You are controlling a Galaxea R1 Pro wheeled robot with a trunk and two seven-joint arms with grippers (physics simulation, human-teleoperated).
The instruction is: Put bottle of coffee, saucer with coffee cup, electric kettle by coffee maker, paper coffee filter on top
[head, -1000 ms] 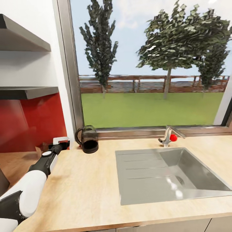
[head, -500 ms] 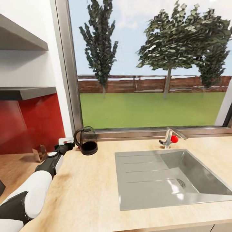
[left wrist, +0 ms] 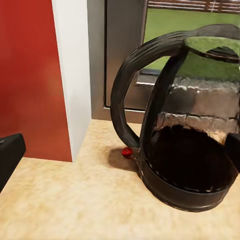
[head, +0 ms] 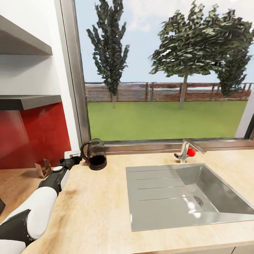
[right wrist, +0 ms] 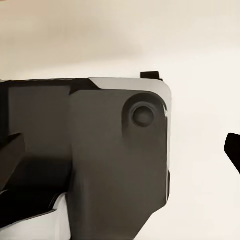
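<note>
The electric kettle (head: 95,154), dark glass with a black looped handle, stands on the light wood countertop (head: 98,208) by the window corner. My left gripper (head: 74,159) reaches along the counter and stops just short of its handle side. In the left wrist view the kettle (left wrist: 187,150) looms close, its handle between my widely spread black fingertips (left wrist: 10,152); the left gripper (left wrist: 122,150) is open and touches nothing. The right gripper (right wrist: 120,155) is open too, its fingertips at the picture's edges, facing a dark and white part of the robot.
A steel sink (head: 187,192) with a drainboard is set into the counter to the right, a tap with a red knob (head: 189,151) behind it. Left of the kettle rise a white wall edge, a red backsplash (head: 31,137) and grey shelves (head: 24,100). A small brown folded piece (head: 43,168) lies on the lower wood surface.
Over the second my left gripper has slid forward towards the kettle's handle, and the head view shifted a little. In the last half second almost nothing moved.
</note>
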